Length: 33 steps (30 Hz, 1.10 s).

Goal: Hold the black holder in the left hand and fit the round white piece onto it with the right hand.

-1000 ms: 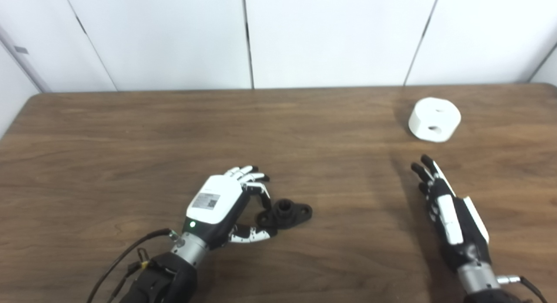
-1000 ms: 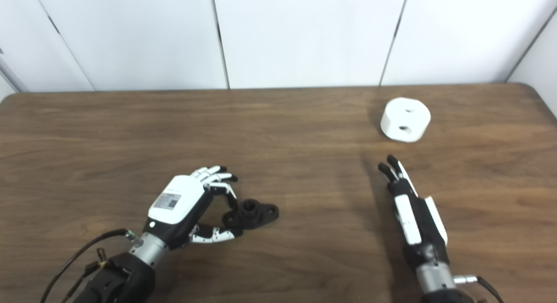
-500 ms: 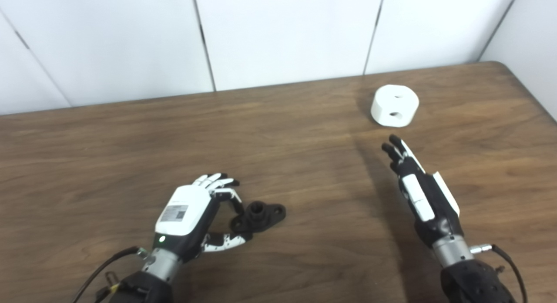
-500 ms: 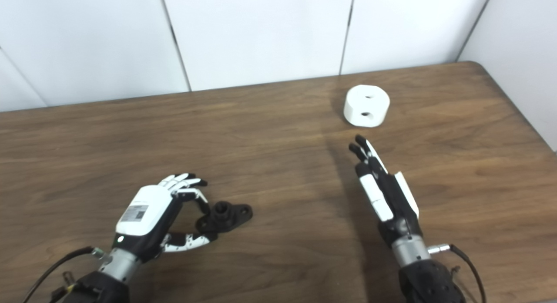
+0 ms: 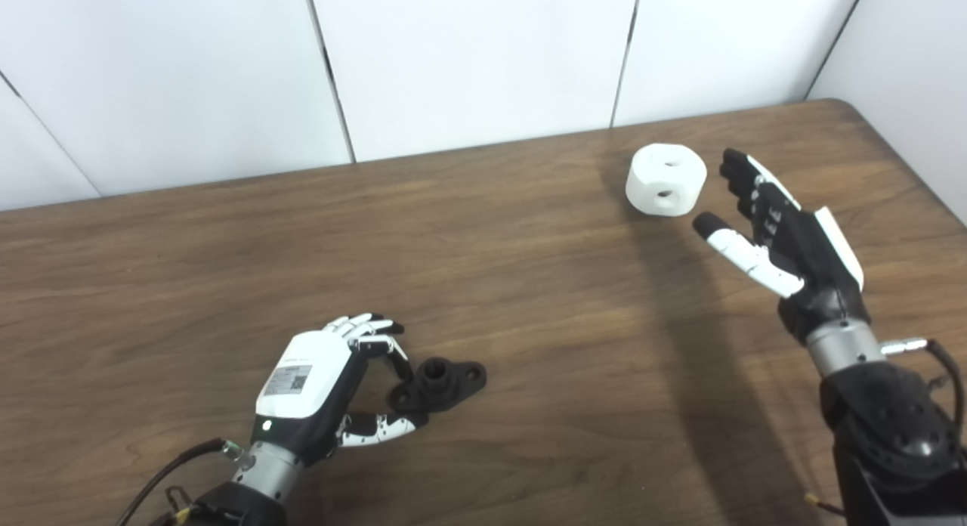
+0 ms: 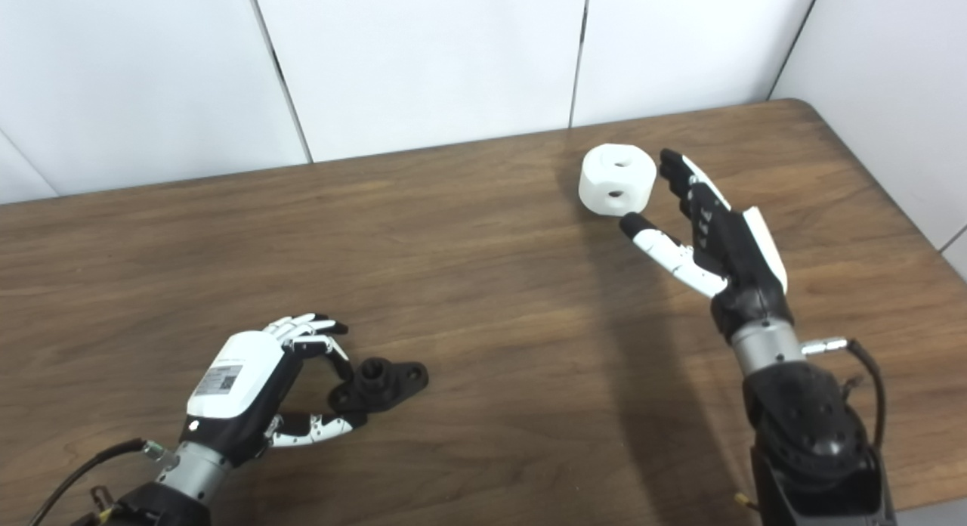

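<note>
The black holder [image 5: 440, 384] lies flat on the wooden table [image 5: 529, 299] at the front left, its short tube pointing up. My left hand [image 5: 326, 390] is at its left end, with a finger and the thumb closed on the near flange. The round white piece [image 5: 665, 180] stands at the back right, with holes in its top and side. My right hand [image 5: 778, 227] is open just right of it, fingers [image 6: 684, 180] beside its right wall and thumb [image 6: 665, 248] stretched out below it. I see no contact with the piece.
White wall panels [image 5: 468, 57] stand behind the table's far edge. The table's right edge [image 6: 891, 208] runs close to my right arm. Cables hang from both wrists.
The camera has swung to the right. My right hand has moved forward to beside the white piece and spread its thumb. My left hand and the holder have not moved.
</note>
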### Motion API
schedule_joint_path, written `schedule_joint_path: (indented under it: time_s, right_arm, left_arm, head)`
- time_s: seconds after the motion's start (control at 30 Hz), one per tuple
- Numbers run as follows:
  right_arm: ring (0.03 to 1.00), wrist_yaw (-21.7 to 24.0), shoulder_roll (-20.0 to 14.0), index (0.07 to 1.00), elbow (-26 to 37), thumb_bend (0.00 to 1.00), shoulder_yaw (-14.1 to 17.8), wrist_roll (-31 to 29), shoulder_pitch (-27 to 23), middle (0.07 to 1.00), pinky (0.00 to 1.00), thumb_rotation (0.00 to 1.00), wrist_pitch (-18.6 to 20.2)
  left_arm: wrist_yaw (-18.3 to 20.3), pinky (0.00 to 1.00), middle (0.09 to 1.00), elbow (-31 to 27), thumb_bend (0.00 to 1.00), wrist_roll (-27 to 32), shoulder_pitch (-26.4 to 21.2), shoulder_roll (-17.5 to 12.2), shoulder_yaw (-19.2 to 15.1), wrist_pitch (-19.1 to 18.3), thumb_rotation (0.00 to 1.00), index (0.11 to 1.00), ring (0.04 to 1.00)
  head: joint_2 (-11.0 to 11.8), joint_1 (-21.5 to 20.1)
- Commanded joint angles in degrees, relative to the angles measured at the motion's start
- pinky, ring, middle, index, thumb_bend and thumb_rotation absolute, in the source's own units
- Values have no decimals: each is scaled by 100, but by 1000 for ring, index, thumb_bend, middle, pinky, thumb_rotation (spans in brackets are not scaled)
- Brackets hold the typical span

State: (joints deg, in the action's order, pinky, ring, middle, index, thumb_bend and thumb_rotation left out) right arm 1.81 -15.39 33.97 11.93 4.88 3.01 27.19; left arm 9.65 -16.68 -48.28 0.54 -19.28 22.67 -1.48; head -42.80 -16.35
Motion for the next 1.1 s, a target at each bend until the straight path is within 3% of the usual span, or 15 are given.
schedule_joint_path:
  time_s: [0.0,0.2,0.47,0.63,0.93,1.07]
  right_arm:
    - [943,85,-212,911,209,726,82,334,-258,908,968,303,-31]
    - [979,681,-751,889,-154,851,96,1164,-1009,933,1000,251,-28]
    - [1000,2823,-1033,827,-870,945,112,3385,-2180,975,968,348,-27]
    - [1000,3110,-1117,800,-1498,993,-63,3929,-2695,984,935,319,-27]
    - [1000,3335,-1847,745,-2686,1000,-1006,4153,-3303,997,983,295,-40]
    - [1000,3383,-2004,753,-3005,1000,-1261,4205,-3478,1000,1000,287,-36]
  left_arm:
    - [251,882,803,65,522,-86,96,-69,71,13,50,487,869]
    - [185,872,800,106,522,-96,113,-75,73,65,51,486,864]
    - [175,875,798,88,522,-35,161,-99,52,138,52,487,860]
    - [185,880,802,85,522,-12,194,-115,25,165,52,487,865]
    - [122,878,802,89,522,-23,252,-91,-7,236,52,487,860]
    - [100,874,803,119,522,-40,246,-89,-11,261,52,487,860]
  head:
    - [5,-2]
    - [32,-2]
    - [92,-70]
    - [116,-101]
    - [150,-66]
    - [156,-67]
